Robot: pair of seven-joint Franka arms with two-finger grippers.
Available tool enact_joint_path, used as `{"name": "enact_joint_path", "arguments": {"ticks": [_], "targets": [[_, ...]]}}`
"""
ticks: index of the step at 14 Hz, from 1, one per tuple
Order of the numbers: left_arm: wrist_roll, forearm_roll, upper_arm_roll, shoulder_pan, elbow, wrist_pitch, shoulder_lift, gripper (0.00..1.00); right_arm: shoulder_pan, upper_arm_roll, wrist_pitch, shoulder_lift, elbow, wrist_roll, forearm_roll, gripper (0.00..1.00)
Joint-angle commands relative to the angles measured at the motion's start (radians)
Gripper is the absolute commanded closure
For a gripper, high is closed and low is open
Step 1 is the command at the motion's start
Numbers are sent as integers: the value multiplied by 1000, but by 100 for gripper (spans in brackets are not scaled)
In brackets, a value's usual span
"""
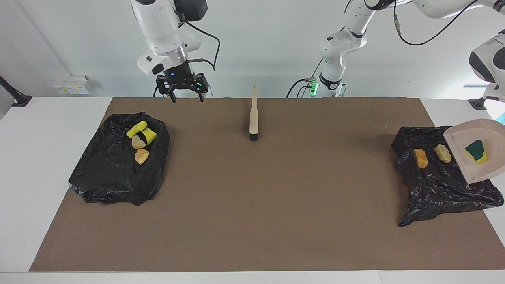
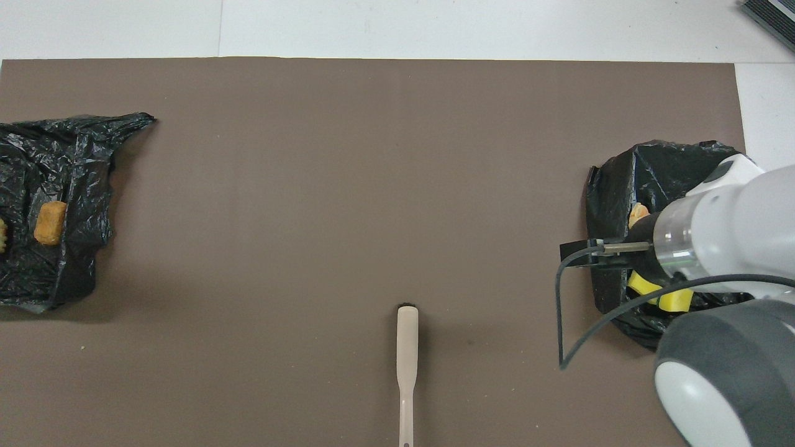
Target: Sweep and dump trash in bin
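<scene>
Beige dustpan [image 1: 479, 152], tilted over bin bag [image 1: 438, 185] at mat's left-arm edge: 2 lumps dumped, sponge [image 1: 476, 151] left inside. Left gripper unseen, clenched; right gripper [image 1: 184, 96] released, empty.

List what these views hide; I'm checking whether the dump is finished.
- Left gripper: outside both views; the facing view's edge cuts off the dustpan at its handle.
- Trash in the black bag at the right arm's end: overhead view, mostly covered by the right arm.
- Beige lump: overhead view, cut by the edge.
- Brush: overhead view, handle end cut off.
</scene>
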Motion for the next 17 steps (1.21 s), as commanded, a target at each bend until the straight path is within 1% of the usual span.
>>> {"name": "enact_joint_path", "arguments": {"ticks": [1, 3, 4, 5, 6, 7, 8, 10, 11, 17], "targets": [[-25, 139, 10, -32, -65, 2, -66, 100, -2, -75, -25, 5, 49, -128, -41, 0], [-86, 239, 9, -65, -73, -44, -79, 100, -2, -129, -20, 8, 58, -206, -52, 0], [-136, 251, 9, -94, -84, -96, -84, 100, -5, -141, -20, 8, 60, -223, -64, 0], [-205, 259, 9, -124, -102, -163, -93, 100, -3, -170, -22, 7, 58, -231, -75, 0], [-239, 265, 9, -141, -121, -193, -107, 100, 0, -210, -23, 5, 60, -233, -75, 0], [-249, 267, 9, -160, -148, -202, -122, 100, 3, -227, -28, 5, 61, -234, -75, 0], [-267, 271, 9, -164, -165, -210, -133, 100, 6, -227, -43, 8, 89, -234, -80, 0], [-267, 307, 7, -149, -162, -189, -133, 100, 9, -227, -132, 43, 185, -234, -118, 0], [-269, 308, 9, -146, -158, -181, -130, 100, 10, -226, -137, 49, 201, -236, -118, 0], [-260, 288, 1, -169, -110, -198, -119, 100, 15, -226, -126, 56, 195, -237, -104, 0]]}}
